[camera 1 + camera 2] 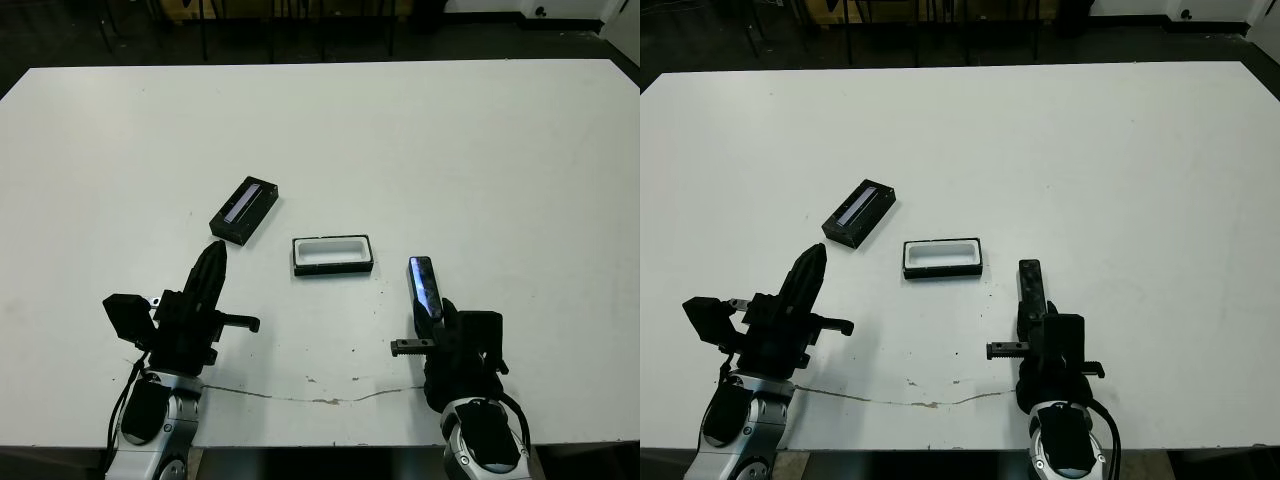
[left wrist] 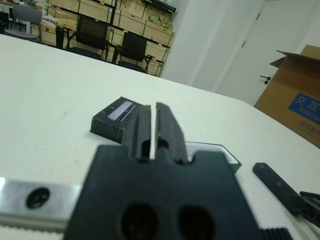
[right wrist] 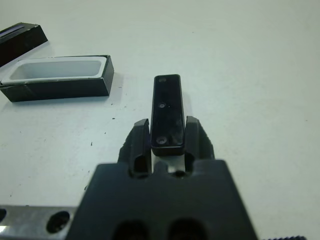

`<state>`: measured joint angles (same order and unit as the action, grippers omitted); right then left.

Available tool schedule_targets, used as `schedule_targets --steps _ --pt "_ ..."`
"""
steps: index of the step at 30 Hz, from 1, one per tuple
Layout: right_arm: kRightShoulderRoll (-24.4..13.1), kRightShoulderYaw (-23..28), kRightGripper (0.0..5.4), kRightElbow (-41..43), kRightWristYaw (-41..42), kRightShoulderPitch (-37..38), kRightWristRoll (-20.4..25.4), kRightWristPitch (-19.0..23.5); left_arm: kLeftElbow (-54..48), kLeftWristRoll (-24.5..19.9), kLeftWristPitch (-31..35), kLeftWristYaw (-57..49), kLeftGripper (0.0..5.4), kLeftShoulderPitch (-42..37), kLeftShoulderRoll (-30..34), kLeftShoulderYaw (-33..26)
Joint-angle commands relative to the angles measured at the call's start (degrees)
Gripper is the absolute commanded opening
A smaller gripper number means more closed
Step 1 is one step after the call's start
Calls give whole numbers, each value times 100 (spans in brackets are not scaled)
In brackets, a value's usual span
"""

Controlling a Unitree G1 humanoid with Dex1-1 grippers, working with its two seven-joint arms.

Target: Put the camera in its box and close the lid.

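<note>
head: I see box (image 1: 332,254) open and empty mid-table, lid (image 1: 244,210) off beside it | left wrist: left gripper (image 2: 152,119) pressed together, empty | right wrist: right gripper (image 3: 167,134) pinching camera (image 3: 167,112), short of box | done: grasp; left: insert, lid on

R hand (image 1: 432,318) grips camera (image 1: 424,285); box (image 1: 332,254) open, lid (image 1: 244,210) apart

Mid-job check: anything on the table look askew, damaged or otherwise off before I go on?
Nothing serious. The lid lies at an angle beside the open, empty box. A thin crack-like line crosses the table's near edge. The right tool grips the camera squarely.
</note>
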<state>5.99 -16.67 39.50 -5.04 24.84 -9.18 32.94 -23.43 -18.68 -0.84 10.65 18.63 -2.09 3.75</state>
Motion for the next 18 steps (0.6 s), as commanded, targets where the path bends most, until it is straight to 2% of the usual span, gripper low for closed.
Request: schedule_targets --steps 1,5,8,10,13,16,18 --pt "-273 94 37 -203 19 635 -15 299 67 -82 98 22 0 280 40 -17" --pt "-57 203 37 -181 -99 632 40 482 63 4 85 -29 0 286 60 0" --pt "4 368 37 -191 -59 642 236 402 56 -22 111 -25 0 293 61 3" --pt "-67 449 37 -167 -17 629 296 381 63 -59 104 -17 0 297 43 8" --pt "-266 585 37 -213 153 677 385 -101 91 8 56 -14 0 296 65 18" --pt "-420 597 37 105 216 692 166 -25 130 0 38 20 0 288 79 11" --pt "-506 676 35 201 378 699 157 -279 121 -3 83 -4 0 287 72 16"
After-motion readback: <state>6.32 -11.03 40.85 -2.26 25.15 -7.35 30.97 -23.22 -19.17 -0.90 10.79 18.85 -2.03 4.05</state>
